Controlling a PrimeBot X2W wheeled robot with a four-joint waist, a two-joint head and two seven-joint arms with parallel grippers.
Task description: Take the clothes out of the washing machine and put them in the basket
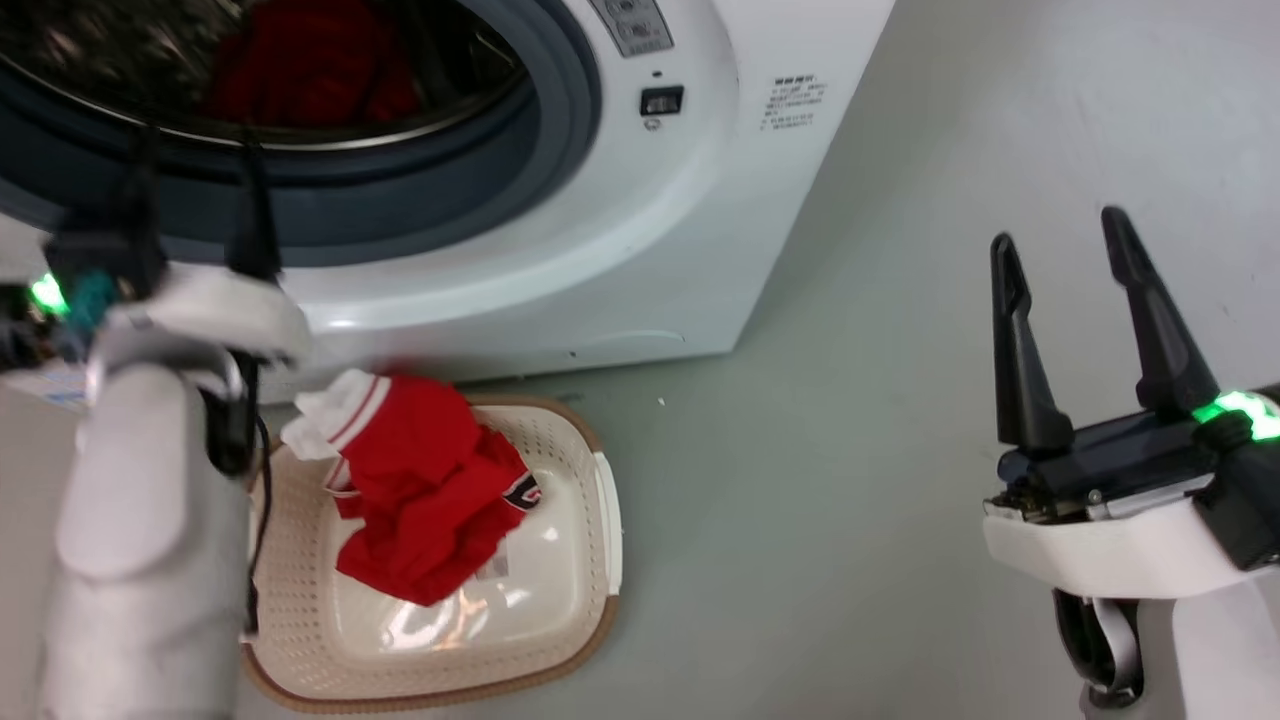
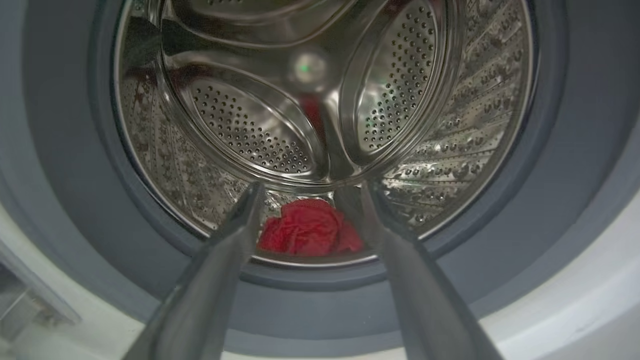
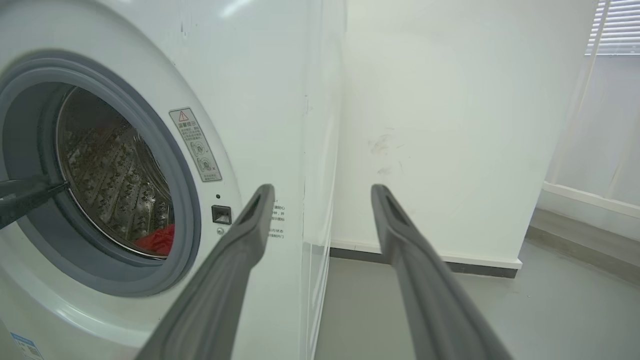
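Note:
The white washing machine [image 1: 640, 250] stands open at the top left. A red garment [image 2: 307, 234] lies at the bottom of its steel drum; the same piece of the clothes [image 1: 310, 70] shows in the head view. My left gripper [image 1: 195, 150] is open at the grey porthole rim, fingers pointing into the drum, apart from the fabric. Another red garment with white trim [image 1: 420, 490] lies in the cream basket [image 1: 590, 620] on the floor below the machine. My right gripper [image 1: 1065, 245] hangs open and empty to the right, away from both.
Grey floor [image 1: 850, 500] spreads between the basket and my right arm. A white wall [image 3: 440, 125] rises beside the machine, with a window and blinds [image 3: 617, 30] at the far right.

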